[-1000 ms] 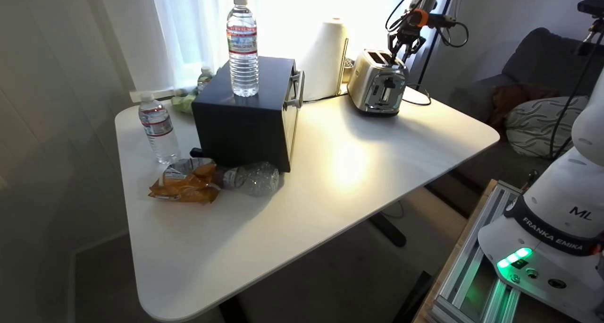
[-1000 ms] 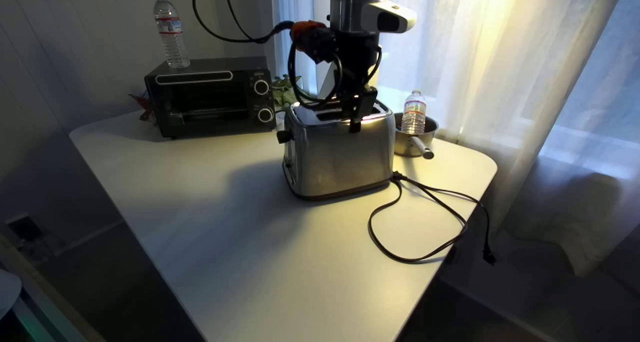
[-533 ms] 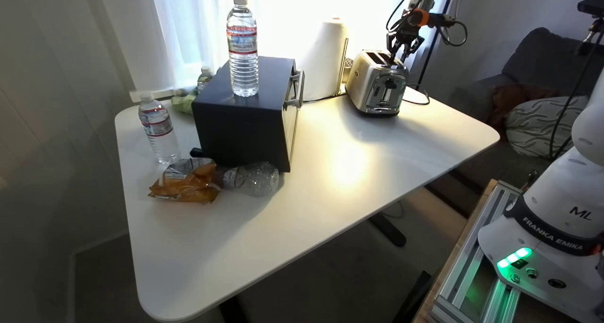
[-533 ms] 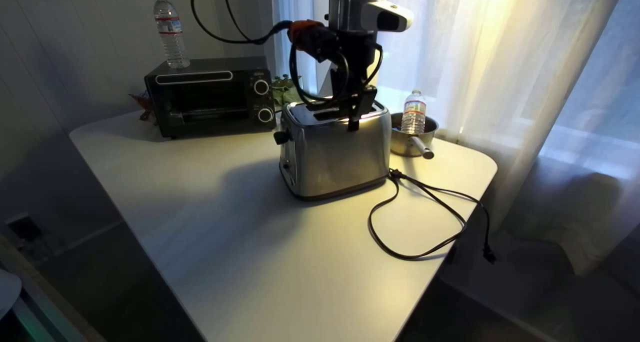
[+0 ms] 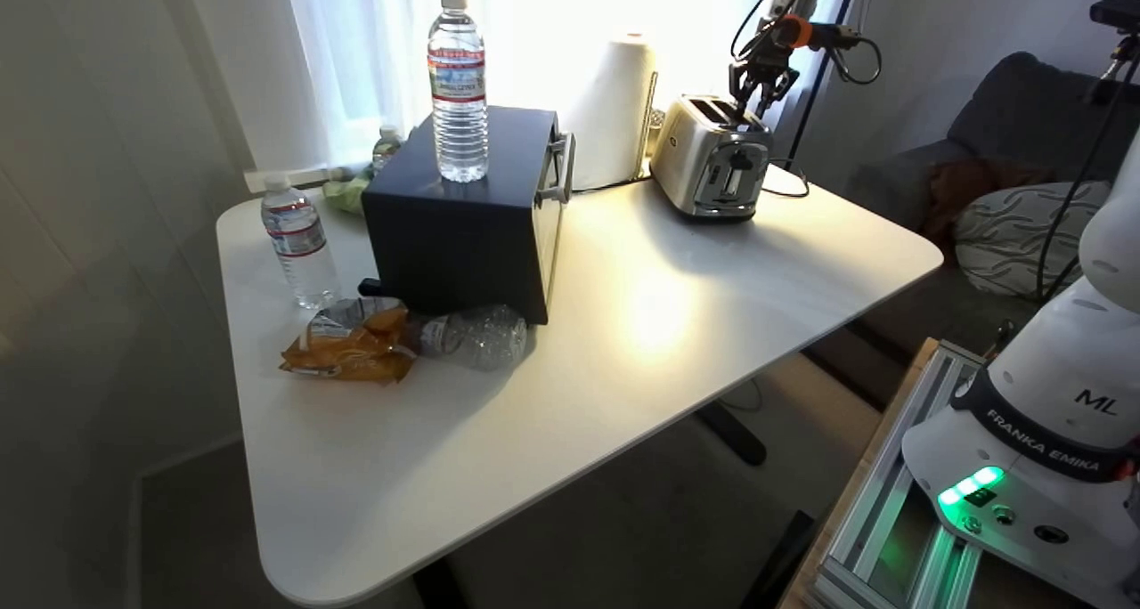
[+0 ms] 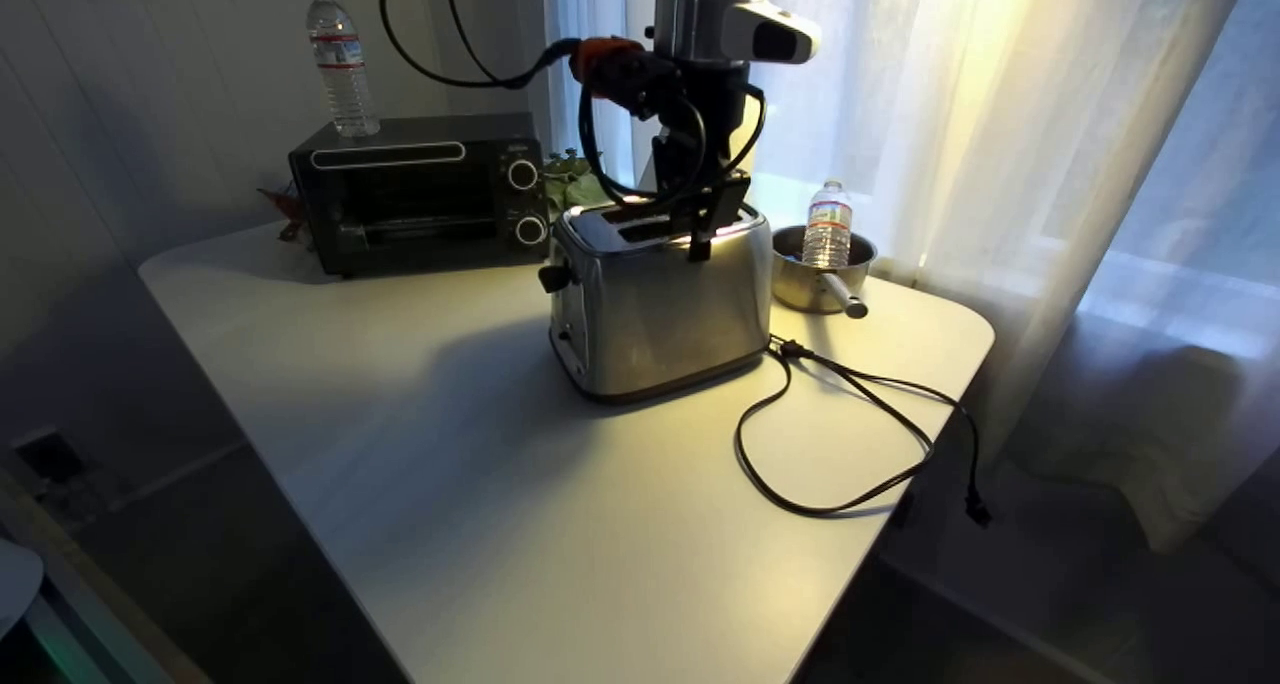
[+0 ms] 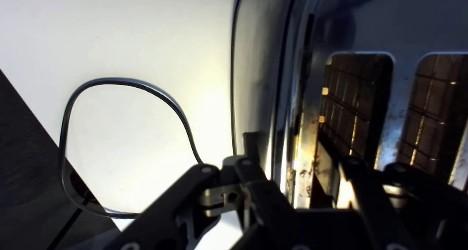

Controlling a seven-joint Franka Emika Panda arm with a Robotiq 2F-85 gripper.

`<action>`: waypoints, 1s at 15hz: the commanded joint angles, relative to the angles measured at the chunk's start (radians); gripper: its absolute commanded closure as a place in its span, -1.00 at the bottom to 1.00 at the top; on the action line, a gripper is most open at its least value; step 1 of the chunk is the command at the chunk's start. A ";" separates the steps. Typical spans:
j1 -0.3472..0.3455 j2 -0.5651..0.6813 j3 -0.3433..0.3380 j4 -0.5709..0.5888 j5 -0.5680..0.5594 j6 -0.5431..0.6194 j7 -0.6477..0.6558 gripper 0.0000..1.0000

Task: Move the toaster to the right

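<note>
While the gripper (image 7: 288, 149) is pinching the toaster (image 6: 675, 314) by its wall, a red-banded bottle (image 6: 828, 232) is standing in the saucepan (image 6: 796, 289) and the robot base (image 5: 1038, 471) is showing "FRANKA EMIKA".

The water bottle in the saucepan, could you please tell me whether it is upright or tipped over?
Upright or nearly so: in an exterior view, the water bottle rises from the saucepan with its cap topmost.

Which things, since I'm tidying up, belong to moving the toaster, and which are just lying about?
For the job:
toaster
cord, apparently the toaster's
gripper

Lying about:
black toaster oven
bottle atop it
bottle standing behind it
sideways bottle
orange bag
pot
bottle in the pot
white roll
unclear green thing
</note>
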 commanded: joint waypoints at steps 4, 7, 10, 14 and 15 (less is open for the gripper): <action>-0.013 -0.007 0.015 0.036 -0.017 -0.063 -0.013 0.69; -0.010 0.002 0.016 0.042 -0.022 -0.060 -0.006 -0.23; -0.009 -0.002 0.023 0.044 -0.016 -0.063 -0.009 -0.57; -0.006 -0.016 0.023 0.040 -0.020 -0.067 -0.009 -0.95; -0.005 -0.030 0.024 0.026 -0.020 -0.065 -0.014 -1.00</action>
